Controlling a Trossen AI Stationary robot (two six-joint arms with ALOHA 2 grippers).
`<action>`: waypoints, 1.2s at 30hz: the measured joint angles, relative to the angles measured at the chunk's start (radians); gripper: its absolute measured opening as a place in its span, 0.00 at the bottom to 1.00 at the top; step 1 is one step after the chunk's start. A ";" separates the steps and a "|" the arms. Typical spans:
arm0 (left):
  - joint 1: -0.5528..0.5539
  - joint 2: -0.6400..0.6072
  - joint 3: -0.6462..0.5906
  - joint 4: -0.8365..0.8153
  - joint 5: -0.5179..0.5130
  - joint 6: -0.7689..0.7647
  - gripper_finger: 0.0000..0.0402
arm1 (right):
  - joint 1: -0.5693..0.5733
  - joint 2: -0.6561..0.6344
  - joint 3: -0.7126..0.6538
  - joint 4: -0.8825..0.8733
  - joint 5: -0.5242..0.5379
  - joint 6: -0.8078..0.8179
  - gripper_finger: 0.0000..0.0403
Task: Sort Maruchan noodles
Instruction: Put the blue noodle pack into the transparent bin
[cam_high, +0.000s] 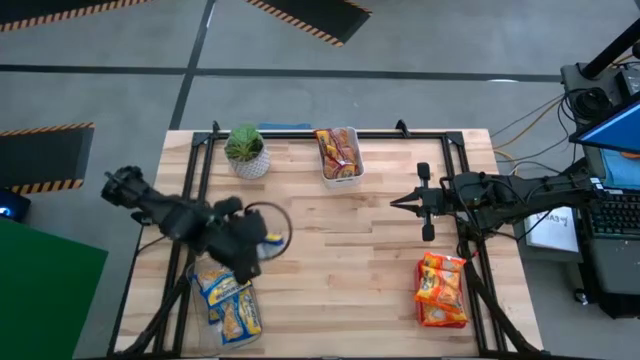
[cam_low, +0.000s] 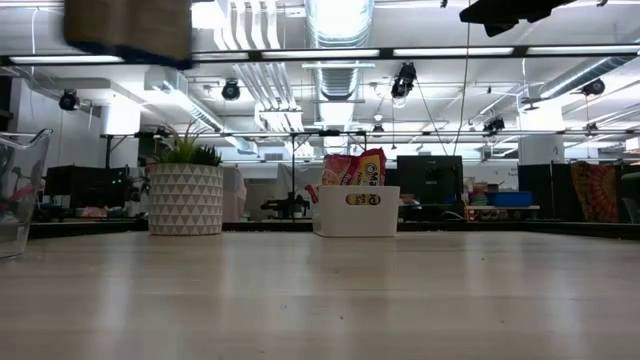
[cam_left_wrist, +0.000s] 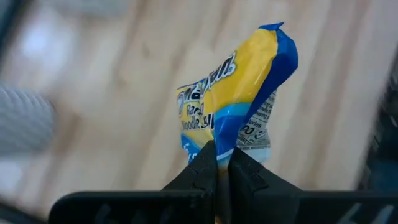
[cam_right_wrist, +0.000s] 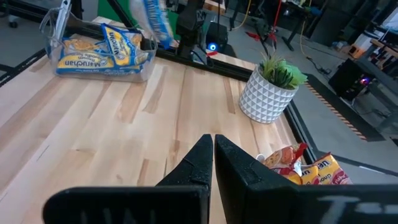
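Wooden boards make up the table (cam_high: 340, 250), seen from straight above. The left gripper (cam_high: 262, 243) hangs over the left side of the table, closed tight on a blue-and-yellow packet (cam_high: 270, 240). Just below it, near the front left corner, more blue-and-yellow packets (cam_high: 228, 300) lie in a clear bin (cam_high: 212, 322). The right gripper (cam_high: 397, 201) waits over the right side of the table with its fingers shut and nothing in them. A pile of orange packets (cam_high: 441, 290) sits near the front right corner. At the back of the table a white box (cam_high: 340, 172) holds red and yellow packets (cam_high: 338, 148), and a potted plant (cam_high: 246, 151) stands to its left.

From table height, the plant in its white pot (cam_low: 185, 198) and the white box (cam_low: 356, 210) with packets (cam_low: 354, 168) sticking up stand far off at the back. The clear bin's edge (cam_low: 22, 190) shows at the left side.

From the left wrist, the two dark fingers (cam_left_wrist: 202, 171) pinch the bottom edge of the blue-and-yellow packet (cam_left_wrist: 239, 87), which is bent and hangs in the air above the wood.

From the right wrist, the two dark fingers (cam_right_wrist: 198, 163) are pressed together with nothing between them. Past them sit the clear bin (cam_right_wrist: 143, 70) of blue-and-yellow packets (cam_right_wrist: 99, 51), the plant (cam_right_wrist: 273, 90) and some red and yellow packets (cam_right_wrist: 305, 169). The held packet (cam_right_wrist: 152, 22) hangs above the bin, blurry.
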 joint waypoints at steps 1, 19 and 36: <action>-0.026 0.000 -0.005 -0.020 0.029 -0.042 0.00 | 0.000 0.000 0.000 0.000 0.000 -0.002 0.02; -0.282 0.114 -0.188 -0.064 0.311 -0.546 0.01 | 0.000 0.000 0.000 0.001 0.000 -0.011 0.02; -0.278 0.209 -0.067 0.018 0.543 -0.514 0.32 | 0.000 0.000 0.000 0.000 -0.001 0.006 0.02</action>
